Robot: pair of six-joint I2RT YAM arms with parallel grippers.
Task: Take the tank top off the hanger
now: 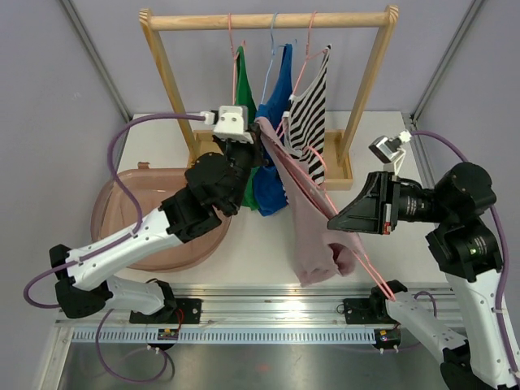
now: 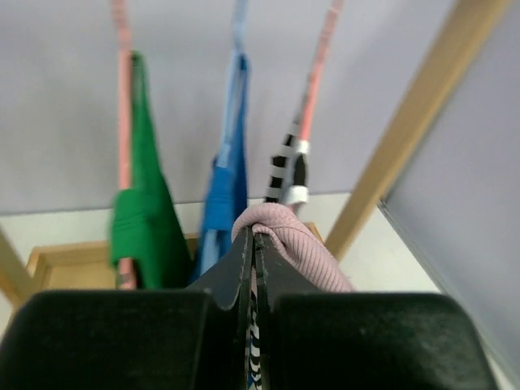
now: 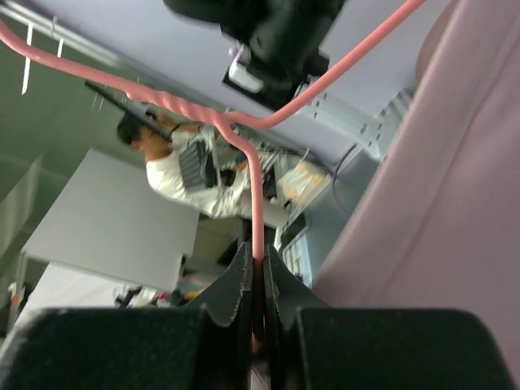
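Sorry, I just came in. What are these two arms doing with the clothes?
They are taking a pink tank top off its hanger. The right gripper is shut on the hanger wire and holds it in front of the wooden rack. The left gripper is shut on a fold at the top's upper end. The top lies along the hanger, not yet free. Three other tops hang on the rack.

Mauve tank top [image 1: 313, 236], pink hanger [image 3: 256, 191]
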